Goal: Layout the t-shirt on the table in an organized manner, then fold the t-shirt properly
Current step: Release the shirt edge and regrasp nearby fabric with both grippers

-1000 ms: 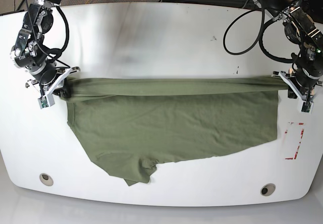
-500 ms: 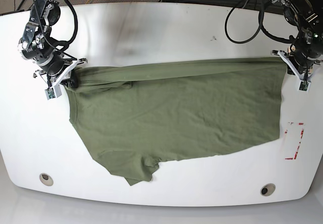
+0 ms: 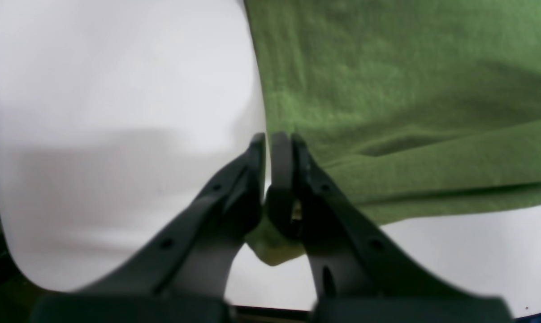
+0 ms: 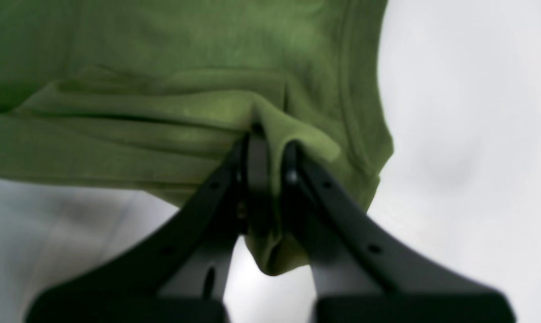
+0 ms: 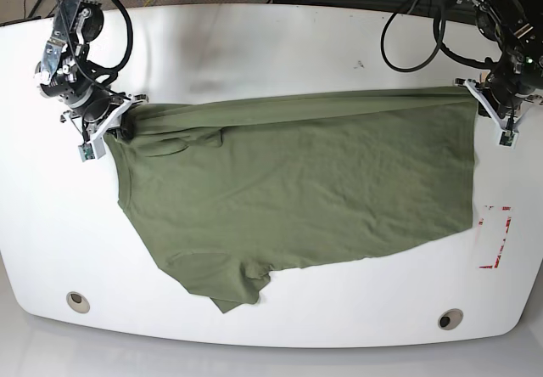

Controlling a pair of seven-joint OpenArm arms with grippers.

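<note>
As both tools (image 5: 495,105) (image 5: 110,126) stay clamped on it, t-shirt (image 5: 297,190) farther back, flatter.

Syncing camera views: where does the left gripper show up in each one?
Base: left gripper at right edge, shut on the t-shirt corner.
Left wrist: left gripper centre, cloth pinched below its tips.
Right wrist: not in view; that is the right gripper.
Shared landmark: the t-shirt over the table.

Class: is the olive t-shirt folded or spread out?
Mostly spread: the t-shirt lies open across the table, top edge bunched.
</note>
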